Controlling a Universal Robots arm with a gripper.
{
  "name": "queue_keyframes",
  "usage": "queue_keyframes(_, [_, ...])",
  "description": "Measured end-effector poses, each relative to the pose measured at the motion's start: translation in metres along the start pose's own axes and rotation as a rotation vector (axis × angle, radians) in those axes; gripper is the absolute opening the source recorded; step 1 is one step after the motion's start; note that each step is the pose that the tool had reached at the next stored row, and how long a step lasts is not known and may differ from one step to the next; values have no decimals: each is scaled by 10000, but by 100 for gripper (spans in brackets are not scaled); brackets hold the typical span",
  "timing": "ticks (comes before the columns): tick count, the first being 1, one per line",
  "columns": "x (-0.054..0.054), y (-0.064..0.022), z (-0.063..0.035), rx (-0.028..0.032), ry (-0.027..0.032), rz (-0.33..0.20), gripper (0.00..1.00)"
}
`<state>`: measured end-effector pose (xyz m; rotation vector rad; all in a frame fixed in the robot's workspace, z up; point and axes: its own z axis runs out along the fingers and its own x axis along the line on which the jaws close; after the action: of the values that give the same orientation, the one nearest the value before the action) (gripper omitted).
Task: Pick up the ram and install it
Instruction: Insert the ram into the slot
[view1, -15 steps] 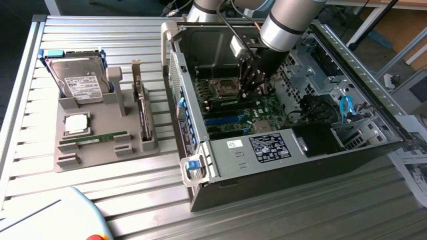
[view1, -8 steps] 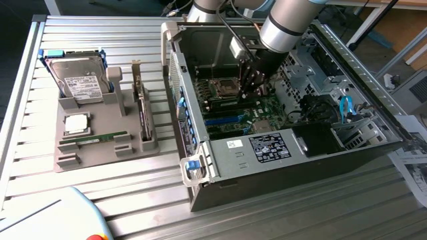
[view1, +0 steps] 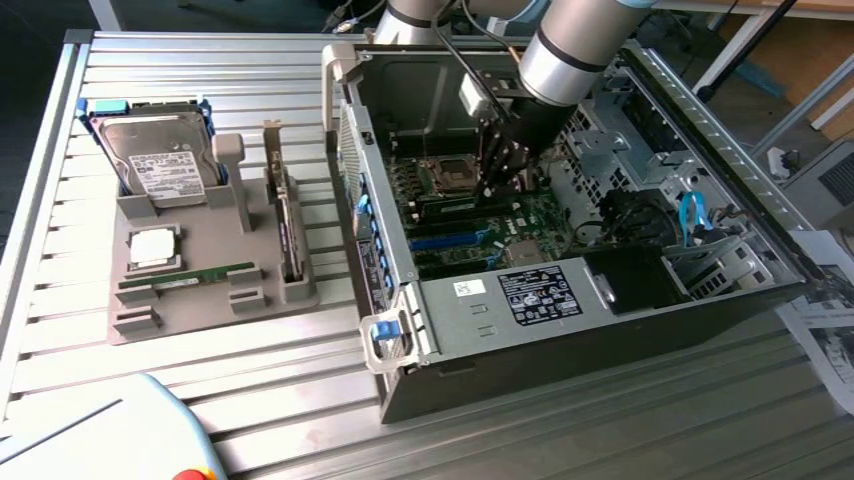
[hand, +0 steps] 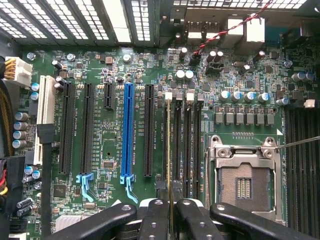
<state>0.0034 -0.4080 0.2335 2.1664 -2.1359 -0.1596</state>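
One black gripper (hand: 170, 207) clenches one thin green ram stick (hand: 169, 145) over four black memory slots (hand: 190, 150); a second green stick (view1: 187, 277) lies at nine o'clock from the open computer case (view1: 461, 300), exterior view.

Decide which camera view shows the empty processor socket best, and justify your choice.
The wrist view: the processor socket faces the camera, its metal frame and contact field plain. The exterior view shows the socket from afar and at a slant, beside the gripper.

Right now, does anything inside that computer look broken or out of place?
Nothing looks damaged or askew. The ram stands edge-on between the fingers, lined up with the memory slots. The processor socket beside them is empty.
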Motion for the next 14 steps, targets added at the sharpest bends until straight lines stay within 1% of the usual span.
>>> queue_keyframes(2, [0,0,0,-1,4,28,13])
queue_keyframes(4, [4,0,2,0,26,34,13])
queue_keyframes(7, [9,0,1,-1,36,37,13])
queue_keyframes(14, [13,0,5,-1,36,48,13])
